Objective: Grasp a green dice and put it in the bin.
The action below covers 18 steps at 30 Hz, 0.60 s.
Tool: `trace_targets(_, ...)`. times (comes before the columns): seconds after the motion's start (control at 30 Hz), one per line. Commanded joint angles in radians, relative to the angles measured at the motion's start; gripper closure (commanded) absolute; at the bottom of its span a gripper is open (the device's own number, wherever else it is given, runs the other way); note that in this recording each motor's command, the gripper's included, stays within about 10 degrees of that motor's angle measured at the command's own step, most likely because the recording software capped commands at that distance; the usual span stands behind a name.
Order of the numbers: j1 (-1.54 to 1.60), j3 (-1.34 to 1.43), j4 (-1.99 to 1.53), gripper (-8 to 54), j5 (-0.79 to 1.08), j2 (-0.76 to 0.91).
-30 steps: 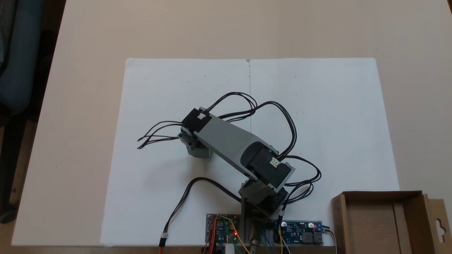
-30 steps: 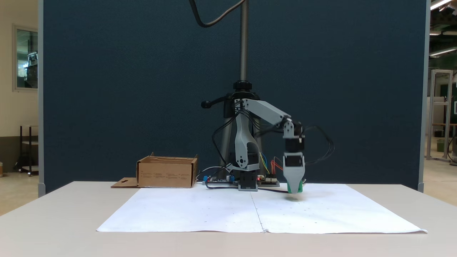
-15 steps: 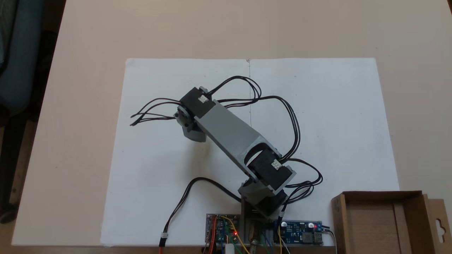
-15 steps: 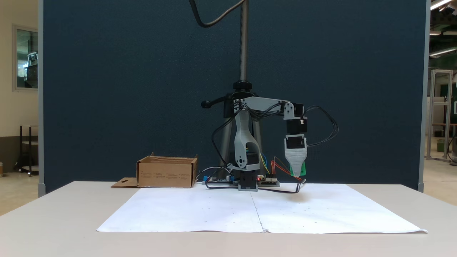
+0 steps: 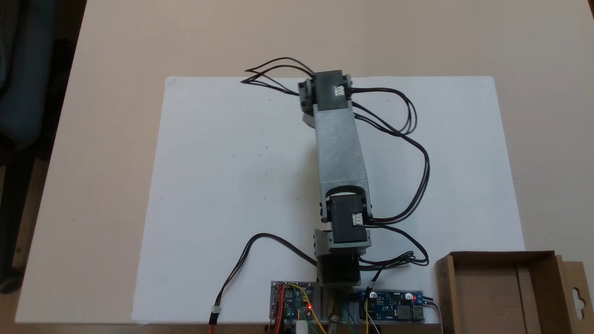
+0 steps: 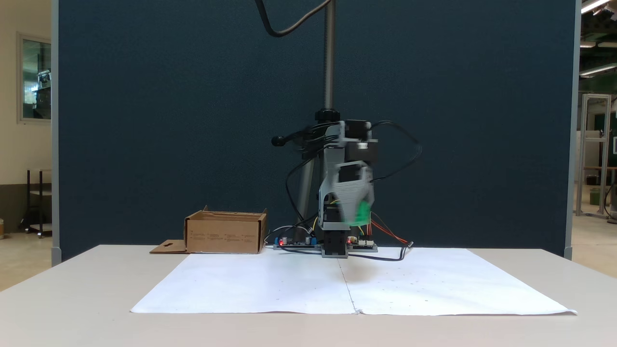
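1. The gripper hangs clear above the white paper sheet, motion-blurred, with the green dice showing as a green smear at its tip. By my reading it is clamped on the dice, though the blur hides the jaws themselves.
2. Picking up looks done: the dice is off the sheet and in the air over the sheet's middle seam.
3. Left to do: carry it to the bin, which stands empty at the table's near right corner in the top-down fixed view, and let go.
4. Against half a second ago, the arm has swung from pointing toward the sheet's left half to pointing straight at its far edge, and the gripper sits a little higher.
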<state>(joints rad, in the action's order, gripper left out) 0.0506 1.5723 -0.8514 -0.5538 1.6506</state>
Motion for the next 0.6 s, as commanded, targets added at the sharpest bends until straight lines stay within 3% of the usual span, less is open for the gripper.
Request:
trace_targets(0.0,-0.161,-0.043,0.048,33.5,0.167,0.025)
trace_targets(0.57,-1.281,-0.097,0.049,33.5,0.598,0.037)
